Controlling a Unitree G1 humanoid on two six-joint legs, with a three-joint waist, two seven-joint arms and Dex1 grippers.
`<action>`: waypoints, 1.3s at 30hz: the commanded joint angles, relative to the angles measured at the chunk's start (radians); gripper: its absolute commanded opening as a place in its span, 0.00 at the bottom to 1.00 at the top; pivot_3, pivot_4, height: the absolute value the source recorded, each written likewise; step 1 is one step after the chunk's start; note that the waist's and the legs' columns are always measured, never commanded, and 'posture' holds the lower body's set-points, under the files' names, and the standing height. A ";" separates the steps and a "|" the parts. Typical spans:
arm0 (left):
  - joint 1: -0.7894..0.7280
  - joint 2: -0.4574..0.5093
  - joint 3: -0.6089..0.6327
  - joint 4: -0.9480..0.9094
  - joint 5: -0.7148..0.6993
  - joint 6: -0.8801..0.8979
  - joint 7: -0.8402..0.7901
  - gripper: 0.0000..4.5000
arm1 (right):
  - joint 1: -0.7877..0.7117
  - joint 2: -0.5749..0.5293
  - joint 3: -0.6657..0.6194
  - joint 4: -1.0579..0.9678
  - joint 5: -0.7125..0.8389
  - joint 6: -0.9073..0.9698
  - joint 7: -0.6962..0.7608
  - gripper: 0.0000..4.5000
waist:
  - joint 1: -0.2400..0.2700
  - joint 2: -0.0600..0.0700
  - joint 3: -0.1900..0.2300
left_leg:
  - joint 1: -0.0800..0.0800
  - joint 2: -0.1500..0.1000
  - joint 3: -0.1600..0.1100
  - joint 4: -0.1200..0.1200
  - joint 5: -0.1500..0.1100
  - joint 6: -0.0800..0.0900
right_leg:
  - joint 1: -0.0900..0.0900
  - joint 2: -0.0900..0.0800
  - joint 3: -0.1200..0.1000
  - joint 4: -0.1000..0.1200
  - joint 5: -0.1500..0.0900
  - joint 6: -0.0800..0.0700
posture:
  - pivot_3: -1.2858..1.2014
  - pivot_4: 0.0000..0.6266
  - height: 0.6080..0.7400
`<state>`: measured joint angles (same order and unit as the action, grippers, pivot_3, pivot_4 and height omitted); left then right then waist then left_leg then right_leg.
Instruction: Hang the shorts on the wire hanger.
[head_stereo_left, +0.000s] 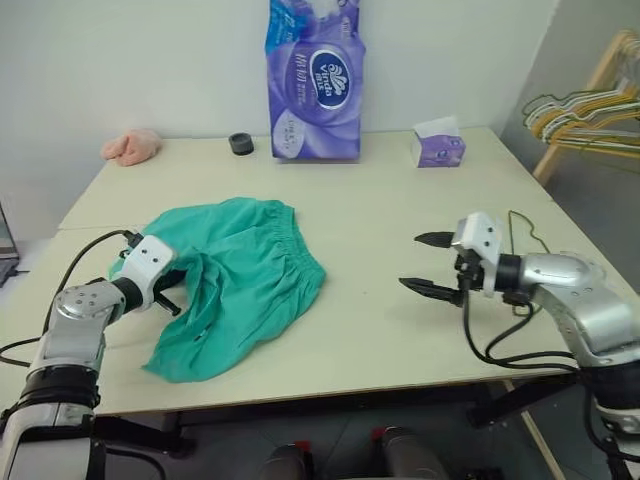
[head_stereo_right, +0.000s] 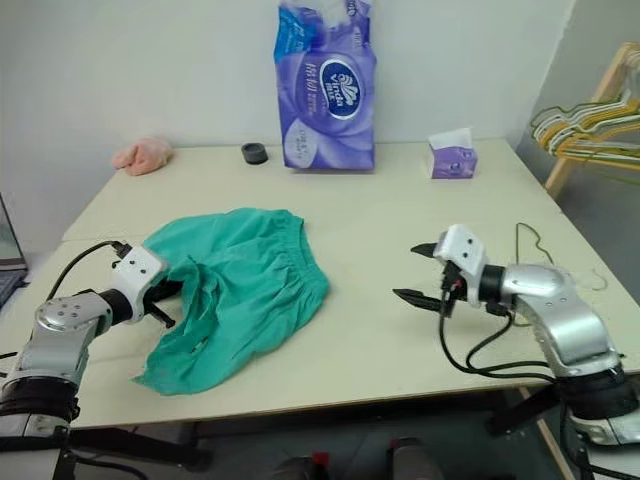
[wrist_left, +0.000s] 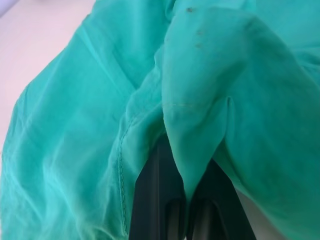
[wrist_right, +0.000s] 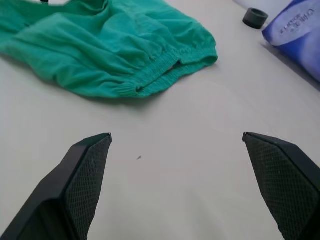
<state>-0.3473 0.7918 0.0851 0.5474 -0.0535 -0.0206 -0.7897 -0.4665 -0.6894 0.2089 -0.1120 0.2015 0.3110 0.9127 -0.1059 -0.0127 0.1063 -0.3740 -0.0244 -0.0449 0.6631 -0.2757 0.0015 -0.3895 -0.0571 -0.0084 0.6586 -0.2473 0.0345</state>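
The teal-green shorts (head_stereo_left: 245, 265) lie wrinkled on the left half of the table, waistband toward the middle. My left gripper (head_stereo_left: 175, 287) sits at their left edge, shut on a raised fold of the cloth; the left wrist view shows the fold pinched between its black fingers (wrist_left: 155, 200). My right gripper (head_stereo_left: 428, 263) hovers open over bare table to the right of the shorts, pointing at them, nothing between its fingertips (wrist_right: 92, 155). The thin wire hanger (head_stereo_left: 520, 213) lies flat on the table behind my right wrist, partly hidden by the arm.
A purple tissue pack (head_stereo_left: 315, 85), a small tissue box (head_stereo_left: 438, 149), a black roll (head_stereo_left: 240, 143) and a pink cloth lump (head_stereo_left: 132, 146) stand along the table's back edge. A wooden rack with several hangers (head_stereo_left: 585, 110) stands off the table at the right.
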 joint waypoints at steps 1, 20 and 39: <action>0.033 -0.012 0.020 -0.074 -0.040 0.010 -0.024 0.01 | -0.054 0.064 0.086 0.034 -0.102 -0.133 0.000 1.00 | 0.000 0.000 0.000 | 0.000 0.000 0.000 0.000 0.000 0.000 | 0.000 0.000 0.000 0.000 0.000 0.000 | 0.45 0.13 1.00; 0.024 0.130 0.222 -0.403 -0.451 0.586 -0.253 1.00 | -0.003 0.116 0.082 -0.095 -0.058 -0.071 0.059 1.00 | -0.005 0.000 0.000 | -0.007 0.001 -0.002 0.001 0.000 -0.002 | -0.008 0.002 -0.002 0.005 0.000 -0.002 | 0.45 0.14 1.00; -0.076 -0.225 -0.357 -0.544 -0.115 0.669 0.054 1.00 | 0.142 -0.025 -0.026 -0.342 0.040 0.068 0.094 1.00 | 0.005 -0.001 0.002 | -0.003 0.002 -0.002 0.001 0.000 -0.002 | -0.004 0.004 -0.001 0.004 -0.001 0.000 | 0.43 0.15 1.00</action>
<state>-0.4223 0.5612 -0.2643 0.0050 -0.1923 0.6695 -0.7320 -0.3238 -0.7044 0.2174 -0.4007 0.2190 0.3716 1.0152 -0.1005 -0.0135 0.1082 -0.3774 -0.0226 -0.0470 0.6645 -0.2758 -0.0001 -0.3936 -0.0531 -0.0092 0.6628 -0.2503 0.0369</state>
